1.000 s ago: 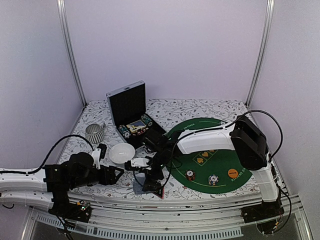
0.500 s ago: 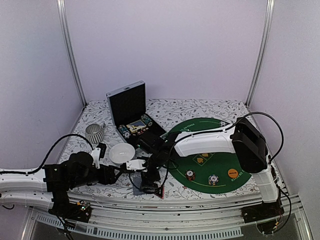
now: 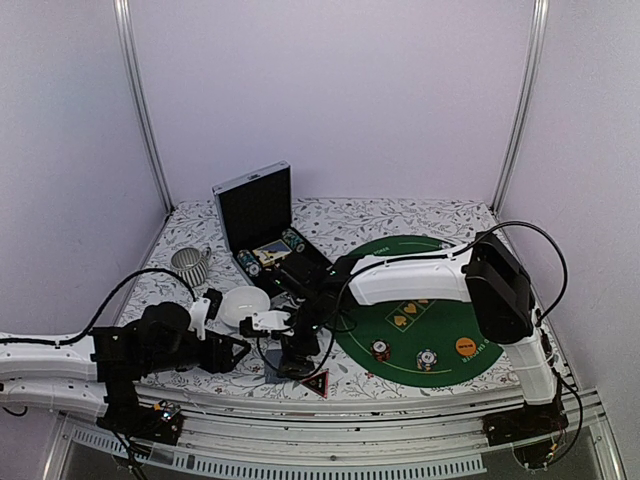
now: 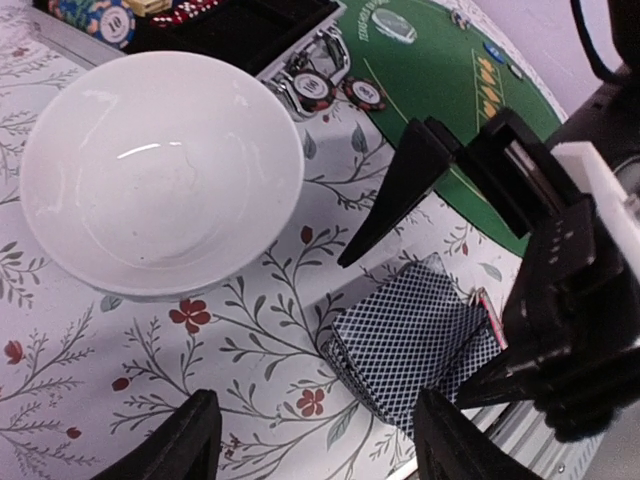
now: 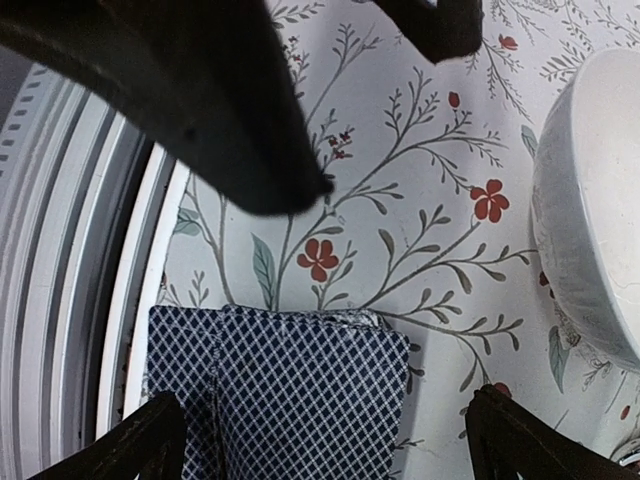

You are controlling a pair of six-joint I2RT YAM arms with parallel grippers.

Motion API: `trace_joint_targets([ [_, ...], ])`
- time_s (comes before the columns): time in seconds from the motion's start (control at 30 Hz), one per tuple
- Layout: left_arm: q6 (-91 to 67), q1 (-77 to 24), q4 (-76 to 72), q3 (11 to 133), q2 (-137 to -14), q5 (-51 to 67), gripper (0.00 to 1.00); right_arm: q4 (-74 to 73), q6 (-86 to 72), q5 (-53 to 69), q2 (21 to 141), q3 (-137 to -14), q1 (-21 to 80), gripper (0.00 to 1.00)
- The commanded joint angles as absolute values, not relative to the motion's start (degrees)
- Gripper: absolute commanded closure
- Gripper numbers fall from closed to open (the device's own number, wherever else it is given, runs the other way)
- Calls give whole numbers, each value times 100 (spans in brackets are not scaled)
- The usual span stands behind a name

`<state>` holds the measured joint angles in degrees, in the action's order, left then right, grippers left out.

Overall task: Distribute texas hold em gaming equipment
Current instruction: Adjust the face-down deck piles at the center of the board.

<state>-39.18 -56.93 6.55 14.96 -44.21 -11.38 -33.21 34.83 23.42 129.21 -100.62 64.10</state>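
Note:
A folded blue checked cloth [image 3: 275, 371] lies near the table's front edge, one layer sticking out toward the edge [image 5: 180, 385]. My right gripper [image 3: 291, 356] hangs open over the cloth [image 5: 300, 390], one finger either side, holding nothing. My left gripper [image 3: 228, 352] is open and empty just left of the cloth [image 4: 415, 345]. A black red-edged triangle [image 3: 316, 383] lies right of the cloth. Two striped chips [image 3: 380, 350] [image 3: 427, 360] and an orange disc [image 3: 466, 346] sit on the green mat [image 3: 440, 315]. Two more chips [image 4: 313, 90] lie by the case.
A white bowl [image 3: 243, 305] stands just behind both grippers and fills the left wrist view's left side [image 4: 160, 170]. An open black case [image 3: 262, 225] with chips stands behind it. A grey ribbed mug [image 3: 188, 265] is at left. The table's front rail [image 5: 90, 300] is close.
My left gripper has barely moved. My right gripper has shifted slightly left over the cloth, and the triangle now shows fully.

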Motion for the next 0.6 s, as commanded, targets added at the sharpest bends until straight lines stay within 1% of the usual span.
trace_joint_targets([
  [0.0, -3204, -5749, 376, 1809, -4868, -419, 33, -3242, 3275, 3159, 12377, -10040, 6354, 1],
  [0.07, -2890, -5986, 415, 1967, -5112, -463, 33, -2949, 2929, 3429, 12081, -9860, 6238, 1],
  [0.2, -2488, -6391, 590, 2203, -5452, -862, 32, -2206, 1288, 3332, 11512, -9222, 5850, 1],
  [0.33, -2657, -6391, 609, 2226, -5685, -1080, 35, -1880, -998, 2519, 11214, -8557, 5680, 10],
  [0.4, -2914, -6394, 650, 2254, -5788, -1169, 35, -1632, -1770, 2186, 11094, -8156, 5691, 15],
  [0.5, -3543, -6381, 723, 2211, -5798, -1342, 40, -1023, -2668, 2015, 10928, -7521, 5806, 22],
  [0.57, -3727, -6390, 532, 2093, -5748, -1123, 41, -824, -2954, 1901, 10903, -7316, 5922, 25],
])
